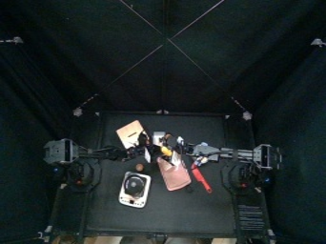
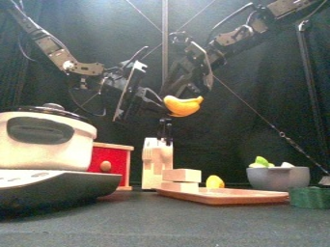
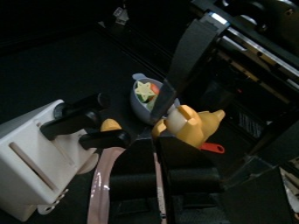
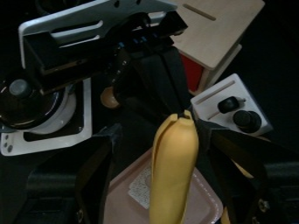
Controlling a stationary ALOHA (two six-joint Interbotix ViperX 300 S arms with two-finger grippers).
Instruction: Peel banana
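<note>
front view: banana held aloft between two arms, right fingers spread around its free end

front view shows the tabletop (image 2: 154, 207) far below the action, crowded with a rice cooker (image 2: 49, 135), a pink board (image 2: 226, 194) and a small bowl (image 2: 277, 176). largest to smallest from there: the two arms meet over the middle, and the banana (image 2: 183, 104) hangs in the air between them, well clear of the board.

the left gripper (image 3: 149, 112) has its fingers pressed together on one end of the banana, pinching it. the right gripper (image 4: 176, 166) has its fingers spread wide, one on each side of the fruit, apparently not yet touching it.

the relation that matters: in the right wrist view the banana's long axis runs straight away from the right fingers toward the left gripper, so its free end lies between them. the right arm is judged the one placed to close on the tip or peel.

hard to make out: whether the stem or the blossom end faces the right fingers, whether any peel is already loose, and the exact contact inside the left pinch. the red-handled tool (image 1: 201, 179) beside the board is tiny in the top view.
</note>
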